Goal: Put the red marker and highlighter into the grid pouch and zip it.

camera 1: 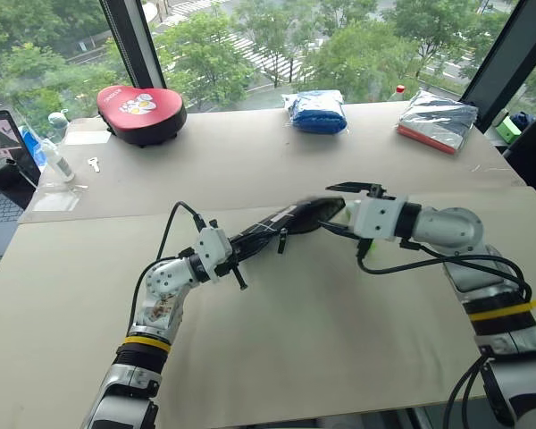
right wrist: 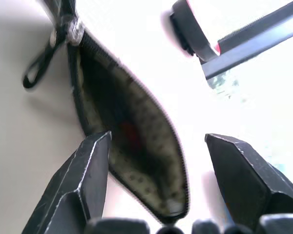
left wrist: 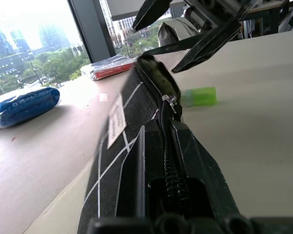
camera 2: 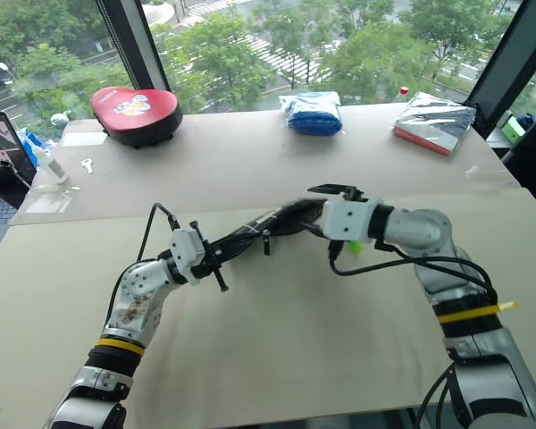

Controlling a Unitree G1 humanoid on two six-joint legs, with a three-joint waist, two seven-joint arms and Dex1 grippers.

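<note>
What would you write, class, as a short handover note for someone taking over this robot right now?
Left gripper: shut on the grid pouch, holding one end up off the table.
Right gripper: open, empty, at the pouch's open mouth.
Red marker: something red shows inside the pouch, probably it.
Highlighter: lying on the table beside the pouch's open end.
Done: pouch unzipped, marker apparently in.
Left: pick up the highlighter, put it in, zip shut.

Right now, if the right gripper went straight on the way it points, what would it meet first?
Most likely the open mouth of the grid pouch, which lies right ahead between the right gripper's spread fingers. Depth is hard to judge.
</note>
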